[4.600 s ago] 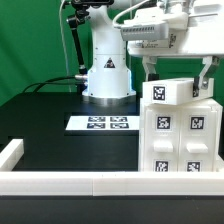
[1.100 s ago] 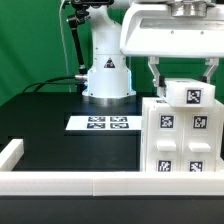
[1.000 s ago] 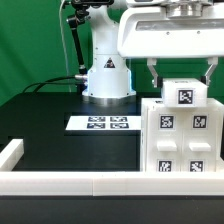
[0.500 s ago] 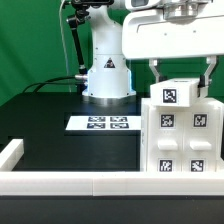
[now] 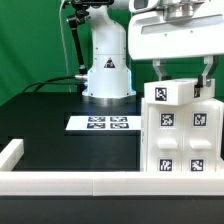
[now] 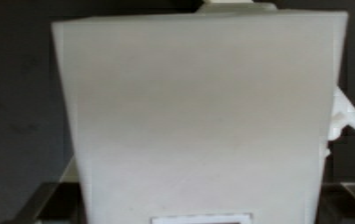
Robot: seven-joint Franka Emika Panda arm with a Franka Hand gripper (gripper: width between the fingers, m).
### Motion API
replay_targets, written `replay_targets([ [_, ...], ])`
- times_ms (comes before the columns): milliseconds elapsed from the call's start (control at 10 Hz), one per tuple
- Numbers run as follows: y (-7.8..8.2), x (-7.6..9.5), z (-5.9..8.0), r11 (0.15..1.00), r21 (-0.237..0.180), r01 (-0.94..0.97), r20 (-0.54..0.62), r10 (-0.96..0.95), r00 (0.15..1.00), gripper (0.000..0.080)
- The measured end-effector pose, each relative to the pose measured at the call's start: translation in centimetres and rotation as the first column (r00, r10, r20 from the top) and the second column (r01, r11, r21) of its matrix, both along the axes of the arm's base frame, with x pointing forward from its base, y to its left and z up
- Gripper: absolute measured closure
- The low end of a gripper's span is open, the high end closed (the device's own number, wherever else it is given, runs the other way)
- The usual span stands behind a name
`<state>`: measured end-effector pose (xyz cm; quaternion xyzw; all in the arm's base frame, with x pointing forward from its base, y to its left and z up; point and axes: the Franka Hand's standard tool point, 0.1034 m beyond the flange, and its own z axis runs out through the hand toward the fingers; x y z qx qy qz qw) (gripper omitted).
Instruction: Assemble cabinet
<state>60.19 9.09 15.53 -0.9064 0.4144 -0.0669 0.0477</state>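
Since the earlier frames, the small white box (image 5: 172,92) on top of the cabinet (image 5: 182,135) has turned in the tool's (image 5: 183,74) grasp, its tag swinging from the exterior view's right toward its left.

Nearest the camera runs the low white rail (image 5: 70,182), in front of the cabinet. The cabinet stands on the black desk (image 5: 60,125) at the exterior view's right, tagged drawer fronts facing out, cut off by the picture's edge. The tool is clamped on the small box, one finger down each side; I judge the box is being squared up with the frame below so it can seat. Whether it already touches the cabinet's top I cannot tell.

Beside the cabinet, toward the exterior view's left, lies the marker board (image 5: 102,124), and behind that the arm's base (image 5: 107,72).

In the wrist view, the box's blank face (image 6: 183,110) fills nearly everything, hiding the cabinet; the fingertips are hard to make out.
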Motion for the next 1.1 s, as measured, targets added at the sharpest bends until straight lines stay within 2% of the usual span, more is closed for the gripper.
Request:
replay_targets([
  [200,0.15,-0.15,-0.02,0.973,0.061,0.221,-0.028,-0.22,0.975,0.0239],
  [600,0.55,-0.15,0.03,0.851,0.127,0.509,-0.081,-0.502,0.861,0.0239],
  [1000,0.23,-0.11,-0.03,0.601,0.166,0.782,-0.172,-0.763,0.623,0.0239],
  [1100,0.14,-0.09,-0.06,0.564,0.17,0.808,-0.186,-0.787,0.588,0.0239],
])
